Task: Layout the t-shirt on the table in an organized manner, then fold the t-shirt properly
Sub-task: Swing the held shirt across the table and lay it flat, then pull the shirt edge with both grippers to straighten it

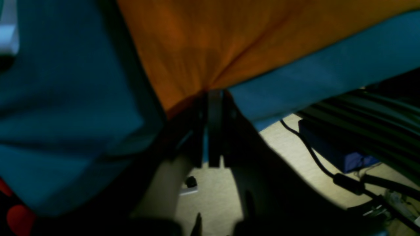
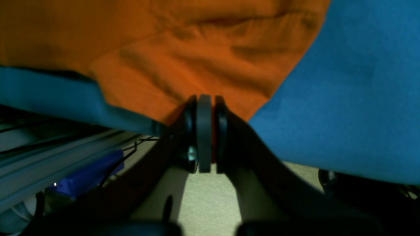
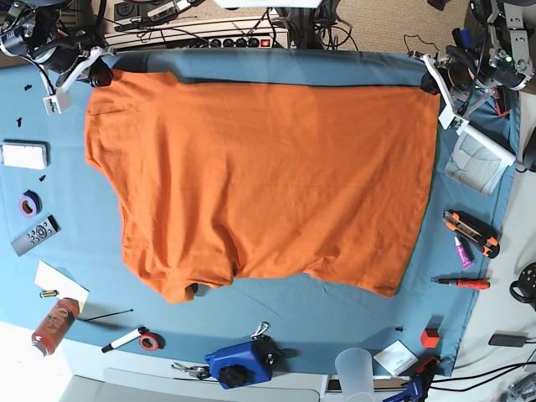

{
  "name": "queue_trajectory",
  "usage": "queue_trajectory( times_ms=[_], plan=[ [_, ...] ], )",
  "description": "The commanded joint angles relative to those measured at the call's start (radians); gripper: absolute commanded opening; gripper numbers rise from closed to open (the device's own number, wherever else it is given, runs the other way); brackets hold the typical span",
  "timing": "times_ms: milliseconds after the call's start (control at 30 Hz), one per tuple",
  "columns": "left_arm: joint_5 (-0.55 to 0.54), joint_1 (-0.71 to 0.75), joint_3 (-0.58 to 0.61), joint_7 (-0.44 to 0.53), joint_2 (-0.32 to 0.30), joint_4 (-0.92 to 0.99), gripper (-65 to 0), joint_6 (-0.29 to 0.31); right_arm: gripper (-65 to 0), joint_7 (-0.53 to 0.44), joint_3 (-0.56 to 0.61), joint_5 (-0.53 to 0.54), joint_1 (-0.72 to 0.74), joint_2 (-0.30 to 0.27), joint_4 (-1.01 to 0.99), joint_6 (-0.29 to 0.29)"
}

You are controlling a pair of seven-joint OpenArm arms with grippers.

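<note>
Base view: the t-shirt (image 3: 268, 176) hangs stretched over the table (image 3: 352, 318) — left gripper (image 1: 215, 95) and right gripper (image 2: 205, 100) each clenched on a far corner, apparently pulling it taut to lay it flat.

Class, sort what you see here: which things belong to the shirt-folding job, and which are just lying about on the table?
Belongs to the job:
- t-shirt
- table
- left hand, shut on the shirt
- right hand, shut on the shirt

Just lying about:
- remote control
- purple tape roll
- utility knife
- red screwdriver
- plastic cup
</note>
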State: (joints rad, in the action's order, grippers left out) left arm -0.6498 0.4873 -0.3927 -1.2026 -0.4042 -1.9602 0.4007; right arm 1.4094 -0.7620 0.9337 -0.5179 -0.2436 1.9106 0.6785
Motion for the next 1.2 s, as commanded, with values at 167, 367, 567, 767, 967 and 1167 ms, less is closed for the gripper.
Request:
queue_trajectory(
  times_ms=[167,367,567,767,967,1167],
  plan=[
    [0.047,-0.011,-0.005,0.031,-0.011,-0.019,-65.0,-0.009,-65.0,-0.03,-0.008,0.011,0.02,-0.015,0.014,0.005],
    [0.097,-0.071,-0.005,0.032,-0.011,-0.021,-65.0,-0.045,-65.0,-0.033,-0.008,0.011,0.074,-0.017,0.014,0.005],
    [0.127,-0.126,-0.005,0.032,-0.012,-0.021,-65.0,-0.046,-65.0,-0.041,-0.008,-0.033,0.175,-0.017,0.013,0.005],
    [0.164,-0.183,-0.005,0.045,-0.011,-0.021,-65.0,-0.067,-65.0,-0.094,-0.007,-0.124,0.263,-0.017,0.012,0.005],
    [0.163,-0.229,-0.005,0.124,-0.011,-0.02,-65.0,-0.049,-65.0,-0.148,0.011,-0.185,0.285,-0.017,0.011,-0.005],
    [0.149,-0.238,-0.002,0.19,-0.011,-0.018,-65.0,-0.006,-65.0,-0.248,0.053,-0.289,0.286,-0.017,0.011,-0.034]
  ],
)
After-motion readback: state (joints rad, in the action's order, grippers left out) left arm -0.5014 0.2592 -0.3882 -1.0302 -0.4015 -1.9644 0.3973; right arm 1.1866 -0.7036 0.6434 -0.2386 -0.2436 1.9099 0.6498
